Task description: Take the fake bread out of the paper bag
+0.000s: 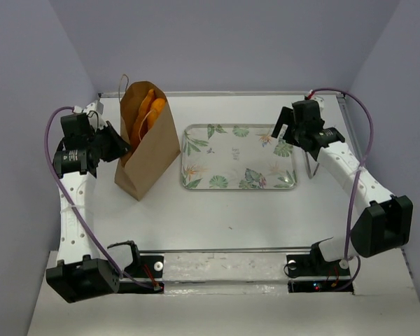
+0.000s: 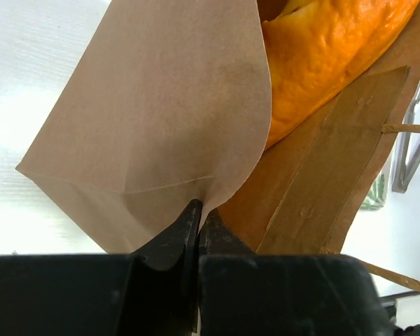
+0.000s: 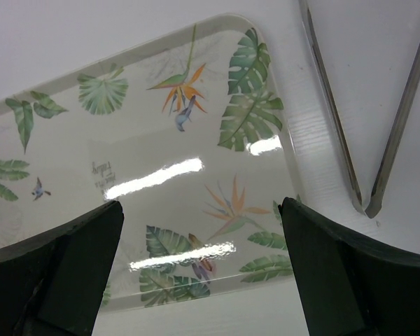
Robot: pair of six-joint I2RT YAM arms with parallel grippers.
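The brown paper bag (image 1: 148,143) stands upright at the left of the table, mouth open, with golden-orange fake bread (image 1: 150,112) sticking up inside. My left gripper (image 1: 119,148) is shut on the bag's left side wall. In the left wrist view its fingers (image 2: 199,218) pinch a fold of the bag's paper (image 2: 161,105), and the bread (image 2: 322,49) shows inside at the upper right. My right gripper (image 1: 283,129) is open and empty, hovering above the right end of the tray. In the right wrist view the gripper (image 3: 201,238) has its jaws spread wide.
A white tray with a tropical leaf print (image 1: 239,157) lies in the middle of the table, also in the right wrist view (image 3: 168,140). A bent metal wire stand (image 3: 367,140) is at the tray's right. The bag's paper handles (image 2: 406,128) stick out.
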